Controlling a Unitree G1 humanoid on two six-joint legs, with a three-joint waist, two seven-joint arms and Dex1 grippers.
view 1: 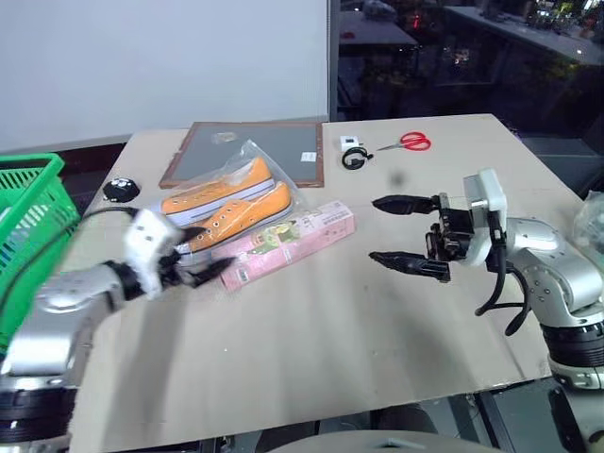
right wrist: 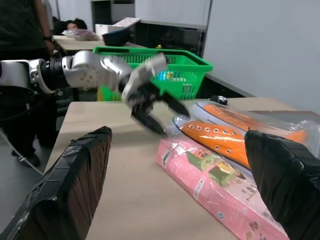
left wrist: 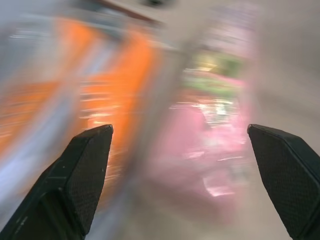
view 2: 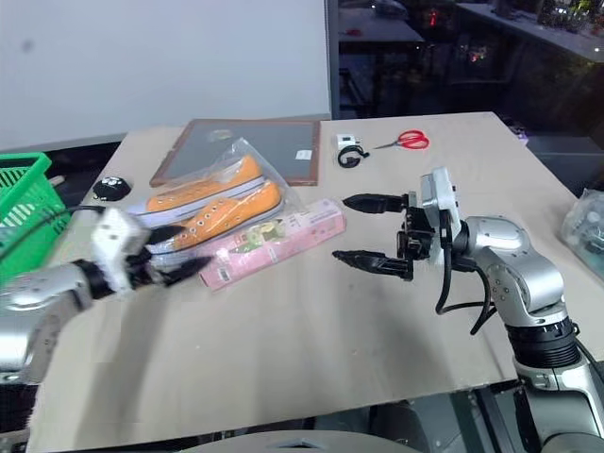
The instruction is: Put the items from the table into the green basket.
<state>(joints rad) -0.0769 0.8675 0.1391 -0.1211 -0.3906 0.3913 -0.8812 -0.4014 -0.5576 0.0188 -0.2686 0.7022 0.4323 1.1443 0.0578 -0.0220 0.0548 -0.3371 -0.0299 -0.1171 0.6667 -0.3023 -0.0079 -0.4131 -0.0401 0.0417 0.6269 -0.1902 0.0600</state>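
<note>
Now the green basket (view 1: 28,203) stands at the worktop's (view 1: 377,321) left edge; the pink packet (view 1: 288,243) lies mid-worktop beside bagged orange shoes (view 1: 226,203). Left end effector (view 1: 209,253), open, approaches its near end: next, close on it. Right end effector (view 1: 408,234) hovers open.

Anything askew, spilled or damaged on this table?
Nothing spilled or damaged. The long pink printed packet lies diagonally, its side against the clear bag holding orange canvas shoes. The red-handled scissors lie flat near the far edge.
</note>
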